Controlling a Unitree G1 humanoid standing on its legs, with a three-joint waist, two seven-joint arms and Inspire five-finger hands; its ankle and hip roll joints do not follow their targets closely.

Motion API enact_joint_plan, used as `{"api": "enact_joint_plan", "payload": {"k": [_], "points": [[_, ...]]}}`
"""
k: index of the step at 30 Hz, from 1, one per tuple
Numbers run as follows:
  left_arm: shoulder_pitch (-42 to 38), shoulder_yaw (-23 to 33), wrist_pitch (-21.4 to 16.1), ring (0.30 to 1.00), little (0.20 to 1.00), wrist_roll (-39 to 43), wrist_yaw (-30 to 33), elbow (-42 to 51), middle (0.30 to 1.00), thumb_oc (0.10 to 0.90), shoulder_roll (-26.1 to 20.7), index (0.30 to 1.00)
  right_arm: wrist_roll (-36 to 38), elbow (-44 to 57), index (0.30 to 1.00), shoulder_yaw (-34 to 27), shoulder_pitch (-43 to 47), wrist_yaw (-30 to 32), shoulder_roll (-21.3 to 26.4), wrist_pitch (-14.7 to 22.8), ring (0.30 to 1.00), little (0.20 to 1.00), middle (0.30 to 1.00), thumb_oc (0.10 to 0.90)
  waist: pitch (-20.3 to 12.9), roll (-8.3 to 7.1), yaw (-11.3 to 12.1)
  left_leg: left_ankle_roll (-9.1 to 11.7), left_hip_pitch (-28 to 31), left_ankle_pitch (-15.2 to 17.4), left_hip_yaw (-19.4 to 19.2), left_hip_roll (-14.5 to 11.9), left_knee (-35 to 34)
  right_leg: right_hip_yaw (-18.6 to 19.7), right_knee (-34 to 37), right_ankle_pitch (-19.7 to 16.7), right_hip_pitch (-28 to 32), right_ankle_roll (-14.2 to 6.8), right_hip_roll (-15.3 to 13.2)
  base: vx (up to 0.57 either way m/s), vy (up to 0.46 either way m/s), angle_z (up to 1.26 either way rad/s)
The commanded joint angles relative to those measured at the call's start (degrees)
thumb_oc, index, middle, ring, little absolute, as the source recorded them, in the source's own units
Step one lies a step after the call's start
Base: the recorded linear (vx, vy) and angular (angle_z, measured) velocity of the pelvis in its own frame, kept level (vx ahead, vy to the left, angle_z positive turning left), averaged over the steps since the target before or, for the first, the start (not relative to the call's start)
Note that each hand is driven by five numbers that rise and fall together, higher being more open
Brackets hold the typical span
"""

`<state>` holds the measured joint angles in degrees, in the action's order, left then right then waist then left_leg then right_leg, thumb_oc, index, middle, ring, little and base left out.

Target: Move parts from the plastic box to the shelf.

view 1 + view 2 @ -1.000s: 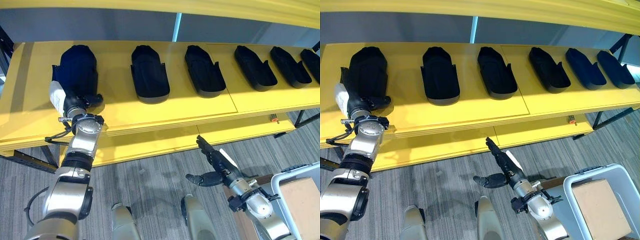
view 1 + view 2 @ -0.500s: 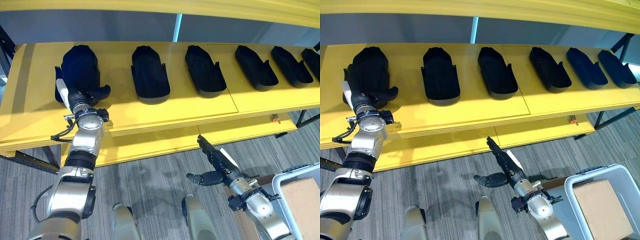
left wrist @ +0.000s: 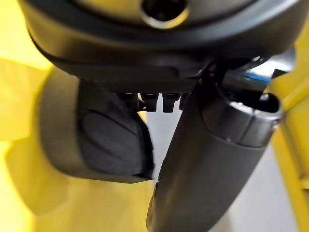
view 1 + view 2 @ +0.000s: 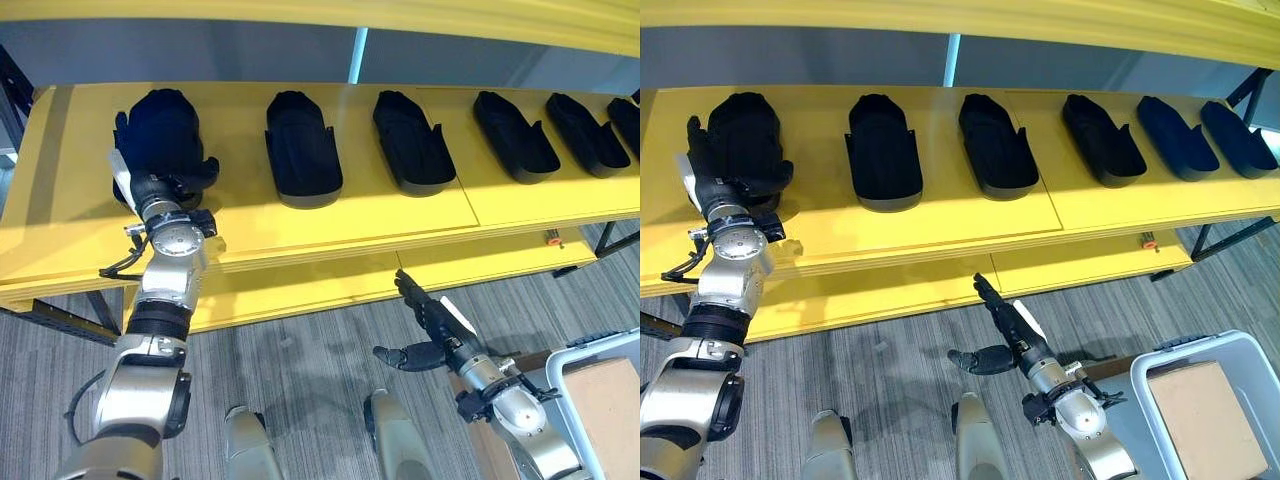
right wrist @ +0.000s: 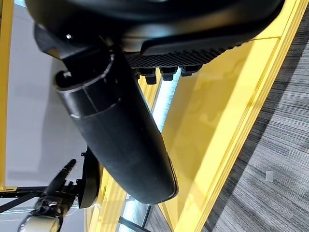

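The left hand (image 4: 160, 172) is open over the near end of the leftmost black moulded plastic part (image 4: 158, 125), which rests on the long yellow shelf (image 4: 330, 222). The right hand (image 4: 428, 330) hangs empty over grey carpet, fingers straight. The pale plastic box (image 4: 1250, 365) stands at lower right.
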<state>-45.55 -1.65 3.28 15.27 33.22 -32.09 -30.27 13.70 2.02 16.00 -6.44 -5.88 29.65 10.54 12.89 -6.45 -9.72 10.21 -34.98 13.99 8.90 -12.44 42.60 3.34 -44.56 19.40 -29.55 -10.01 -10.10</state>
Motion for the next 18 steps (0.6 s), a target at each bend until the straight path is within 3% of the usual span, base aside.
{"api": "enact_joint_plan", "payload": {"k": [1,5,12,18], "points": [[-2.0,-0.4,-8.2,1.000,1.000,-5.1,0.9,9.3,1.000,0.900,-3.2,1.000,2.5,5.0,1.000,-4.5,0.4,0.6,0.5,4.7,1.000,1.000,1.000,0.900,-6.3,1.47,0.7,-2.7,0.2,-1.1,1.9,-1.5,-1.0,-0.3,1.1,-0.3,2.2,2.8,-1.7,0.00,0.003,0.03],[3.0,1.3,-9.3,1.000,1.000,-7.3,-1.0,19.1,1.000,0.900,-2.7,1.000,2.1,4.7,1.000,-5.5,0.7,0.8,0.3,4.7,1.000,1.000,1.000,0.900,-6.2,1.72,1.3,-2.8,0.5,-1.2,1.8,-1.4,-1.4,-0.1,1.6,-0.4,2.4,2.9,-1.5,0.00,-0.001,0.04],[15.4,3.2,-14.2,1.000,1.000,-0.2,-8.6,32.8,1.000,0.900,-1.7,1.000,1.6,4.0,1.000,-7.4,1.3,1.2,-1.4,4.4,1.000,1.000,1.000,0.900,-6.0,2.80,2.5,-3.0,2.1,-1.6,1.7,-1.4,-2.5,0.0,2.3,-0.7,3.5,3.1,-1.4,0.00,0.000,0.00],[31.9,5.5,-16.8,1.000,1.000,14.0,-19.5,43.2,1.000,0.900,-2.1,1.000,1.3,4.2,1.000,-8.2,0.6,0.8,-2.2,4.4,1.000,1.000,1.000,0.900,-6.2,4.26,3.7,-2.9,5.3,-1.8,1.7,-2.2,-3.9,-0.3,3.5,-0.9,6.5,3.3,-1.0,0.02,-0.026,-0.03]]}}
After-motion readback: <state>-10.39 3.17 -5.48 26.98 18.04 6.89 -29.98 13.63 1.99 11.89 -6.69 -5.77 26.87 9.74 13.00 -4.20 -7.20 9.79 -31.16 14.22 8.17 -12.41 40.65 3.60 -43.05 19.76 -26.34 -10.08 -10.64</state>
